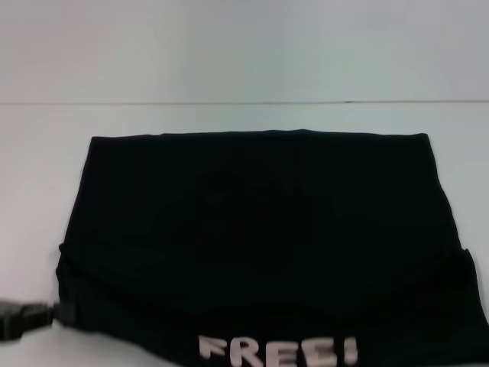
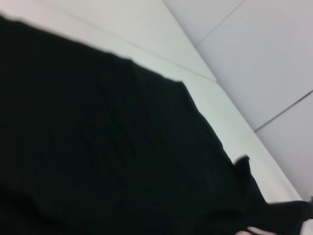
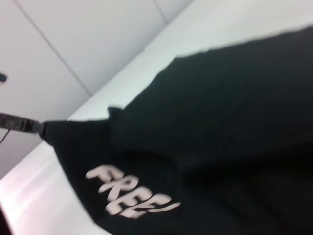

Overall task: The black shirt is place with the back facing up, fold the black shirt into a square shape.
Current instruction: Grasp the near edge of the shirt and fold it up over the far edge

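Nearest our head camera lay the folded-over near edge of the black shirt (image 1: 252, 237), where the white "FREE!" lettering (image 1: 279, 350) faced up at the bottom of the view. At the shirt's near left corner we saw our left gripper (image 1: 27, 319), low at the table's edge, with its dark tip touching the bunched fabric there; its fingers were closed on the cloth. In the right wrist view the same gripper (image 3: 22, 125) showed as a thin dark piece meeting the shirt's pulled-up corner. Our right gripper just showed at the right edge of the left wrist view. Outward from there, the shirt spread as a wide dark rectangle across the white table (image 1: 244, 115), its far edge straight and parallel to the table's back edge.
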Robot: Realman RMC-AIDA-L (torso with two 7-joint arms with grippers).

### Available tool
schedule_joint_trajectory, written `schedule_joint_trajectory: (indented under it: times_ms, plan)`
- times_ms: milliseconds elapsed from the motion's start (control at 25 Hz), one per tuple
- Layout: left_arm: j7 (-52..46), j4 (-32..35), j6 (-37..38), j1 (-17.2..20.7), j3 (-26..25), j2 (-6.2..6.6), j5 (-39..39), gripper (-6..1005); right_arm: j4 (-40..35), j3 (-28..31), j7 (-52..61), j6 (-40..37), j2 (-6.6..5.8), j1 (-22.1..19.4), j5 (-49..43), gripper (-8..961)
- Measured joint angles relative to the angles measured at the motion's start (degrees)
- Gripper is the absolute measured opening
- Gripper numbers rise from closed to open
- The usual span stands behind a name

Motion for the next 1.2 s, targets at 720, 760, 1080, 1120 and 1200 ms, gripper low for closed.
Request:
schedule_joint_trajectory:
  times_ms: [720, 760, 1080, 1120, 1200]
  plan:
    - [-6.6, -22.8, -49.0, -25.2, 9.9, 6.47, -0.4, 46, 5.7, 1.8, 11.5, 28.0, -3.04, 23.7, -0.1, 44]
    - [-6.6, -23.9, -54.1, -26.4, 11.4, 5.90, -0.4, 47, 8.4, -0.8, 13.0, 35.2, -2.68, 26.4, -0.1, 44]
    - [-6.4, -26.5, -69.4, -28.8, 17.0, 3.69, -0.4, 50, 11.5, -5.6, 15.6, 51.4, -0.25, 31.1, 0.2, 44]
    - [-6.4, -26.5, -70.4, -28.9, 17.1, 3.66, -0.4, 50, 11.5, -5.6, 15.6, 52.4, -0.10, 31.4, 0.3, 44]
    - [-6.6, -26.5, -71.8, -29.0, 17.1, 3.69, -0.4, 51, 11.5, -5.5, 15.6, 53.9, 0.02, 32.0, 0.6, 44]
